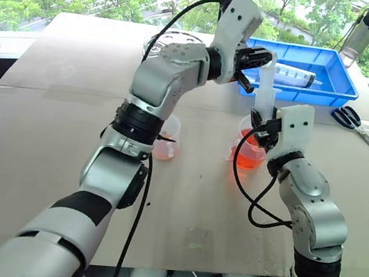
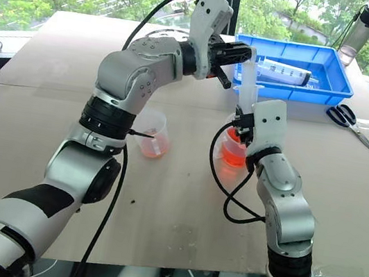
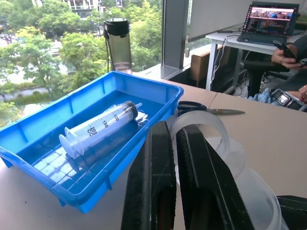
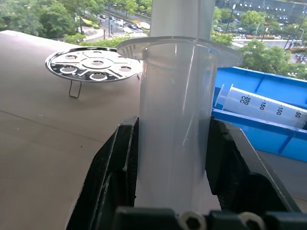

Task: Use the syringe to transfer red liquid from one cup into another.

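Left eye view: syringe (image 1: 267, 88) upright over handled beaker (image 1: 249, 151) of red liquid (image 1: 249, 157), barrel clamped between right gripper (image 1: 265, 128) fingers, plunger top pinched by clenched left gripper (image 1: 260, 60) fingers. Smaller cup (image 1: 168, 138) with paler contents on table (image 1: 46, 124), left of beaker. Blue tray (image 1: 332, 70) holding marked syringe (image 1: 294, 75) at far right; scissors (image 1: 355, 123) beside it.
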